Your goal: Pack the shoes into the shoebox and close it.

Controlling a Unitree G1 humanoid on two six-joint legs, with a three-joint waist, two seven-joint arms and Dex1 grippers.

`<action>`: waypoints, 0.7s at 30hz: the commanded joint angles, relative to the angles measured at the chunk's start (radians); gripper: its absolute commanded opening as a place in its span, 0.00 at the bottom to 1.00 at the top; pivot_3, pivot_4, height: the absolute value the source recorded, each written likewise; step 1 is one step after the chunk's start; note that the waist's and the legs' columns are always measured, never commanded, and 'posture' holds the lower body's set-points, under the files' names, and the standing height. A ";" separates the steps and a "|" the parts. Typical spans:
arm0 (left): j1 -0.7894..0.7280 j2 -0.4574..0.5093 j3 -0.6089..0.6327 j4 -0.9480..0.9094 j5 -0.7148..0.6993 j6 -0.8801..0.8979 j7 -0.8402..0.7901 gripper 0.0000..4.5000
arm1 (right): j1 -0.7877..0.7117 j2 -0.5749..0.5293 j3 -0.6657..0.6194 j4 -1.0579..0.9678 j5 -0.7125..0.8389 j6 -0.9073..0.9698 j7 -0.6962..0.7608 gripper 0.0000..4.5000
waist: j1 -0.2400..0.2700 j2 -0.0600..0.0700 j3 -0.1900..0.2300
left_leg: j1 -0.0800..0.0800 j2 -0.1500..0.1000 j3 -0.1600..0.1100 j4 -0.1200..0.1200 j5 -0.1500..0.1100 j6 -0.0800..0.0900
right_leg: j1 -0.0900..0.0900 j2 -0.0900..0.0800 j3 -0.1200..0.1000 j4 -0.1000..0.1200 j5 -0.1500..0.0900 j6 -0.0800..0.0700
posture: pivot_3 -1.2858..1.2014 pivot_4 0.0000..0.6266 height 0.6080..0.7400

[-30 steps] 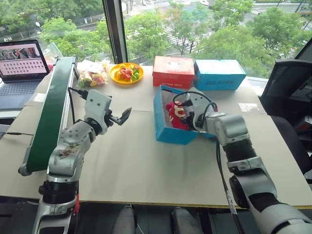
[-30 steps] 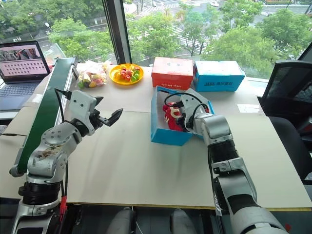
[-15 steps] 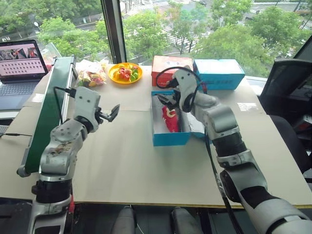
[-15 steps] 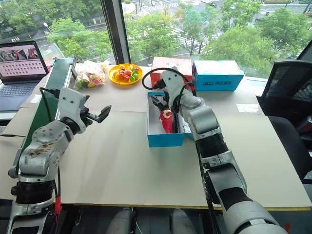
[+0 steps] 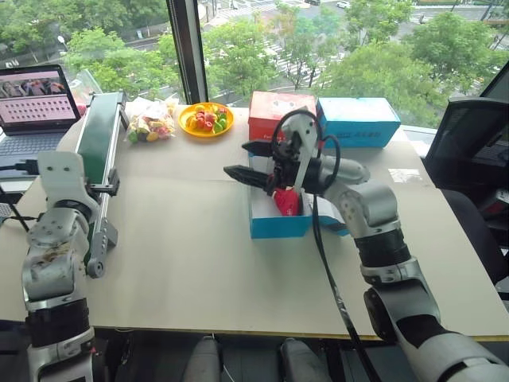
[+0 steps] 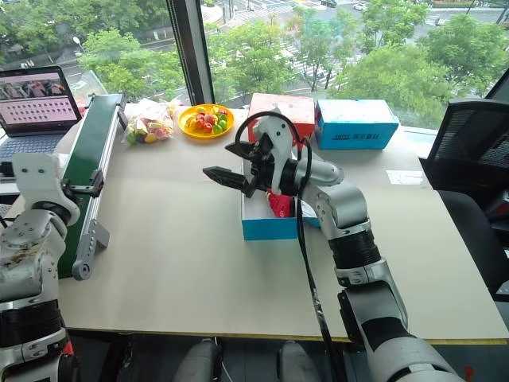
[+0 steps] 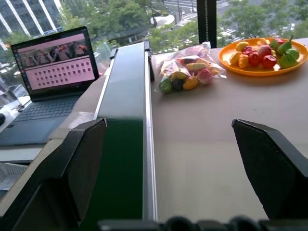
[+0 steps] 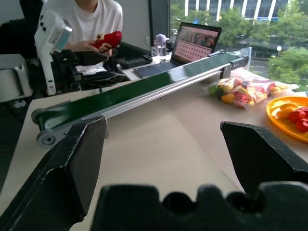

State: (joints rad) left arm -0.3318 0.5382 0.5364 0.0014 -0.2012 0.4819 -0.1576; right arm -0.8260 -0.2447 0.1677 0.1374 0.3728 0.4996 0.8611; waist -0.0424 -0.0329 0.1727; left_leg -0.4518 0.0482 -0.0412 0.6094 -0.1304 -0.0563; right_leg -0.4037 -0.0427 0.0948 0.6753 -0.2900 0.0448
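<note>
The bright blue shoebox stands open at mid-table, and one red shoe lies inside it. Its lid is mostly hidden behind my right arm. My right gripper hovers just above the box's left rim, pointing left, open and empty. In the right wrist view a person in a white shirt beyond the conveyor holds another red shoe. My left gripper is far to the left, beside the green conveyor, open with nothing between its fingers.
Behind the shoebox sit a red box and a blue box. An orange plate of fruit and a bag of toy fruit lie at the back left. A laptop stands past the conveyor, an office chair to the right.
My right gripper rose out of the shoebox and turned to point left. The box now sits square. My left arm swung left from mid-table to the conveyor.
</note>
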 commanded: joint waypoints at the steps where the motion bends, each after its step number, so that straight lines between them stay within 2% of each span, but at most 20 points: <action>1: -0.009 0.004 0.022 0.048 -0.019 -0.060 -0.003 1.00 | 0.015 0.006 0.006 -0.001 -0.042 -0.073 -0.017 1.00 | 0.001 0.000 0.000 | 0.000 0.000 0.000 0.000 0.000 0.000 | 0.000 0.000 0.000 0.000 0.000 0.000 | 0.52 0.24 0.99; 9: -0.115 0.029 -0.043 0.219 0.030 -0.095 0.035 1.00 | 0.037 0.046 0.031 0.006 -0.088 -0.113 -0.036 1.00 | 0.001 -0.001 0.000 | 0.001 0.000 0.000 0.000 0.000 0.000 | 0.000 0.000 0.000 0.001 0.000 0.000 | 0.52 0.24 0.99; 15: -0.203 0.037 -0.073 0.339 0.053 -0.136 0.070 1.00 | 0.017 0.082 0.038 0.099 -0.145 -0.197 -0.066 1.00 | 0.000 -0.001 -0.001 | 0.001 0.000 0.000 0.000 0.000 -0.001 | 0.000 0.000 0.000 0.002 0.000 0.000 | 0.52 0.24 0.99; 21: -0.220 0.056 -0.081 0.412 0.046 -0.201 0.050 1.00 | 0.024 0.105 0.038 0.123 -0.169 -0.240 -0.080 1.00 | -0.004 -0.001 -0.001 | 0.001 0.000 0.000 -0.001 0.000 -0.001 | -0.001 0.000 0.000 0.002 0.000 0.000 | 0.52 0.24 0.99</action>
State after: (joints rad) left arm -0.5388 0.5649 0.4486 0.4099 -0.1585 0.3244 -0.1008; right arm -0.7798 -0.1424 0.2169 0.2780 0.2083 0.2975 0.7847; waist -0.0462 -0.0337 0.1722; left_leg -0.4506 0.0483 -0.0414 0.6085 -0.1300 -0.0569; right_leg -0.4045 -0.0425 0.0944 0.6780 -0.2900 0.0447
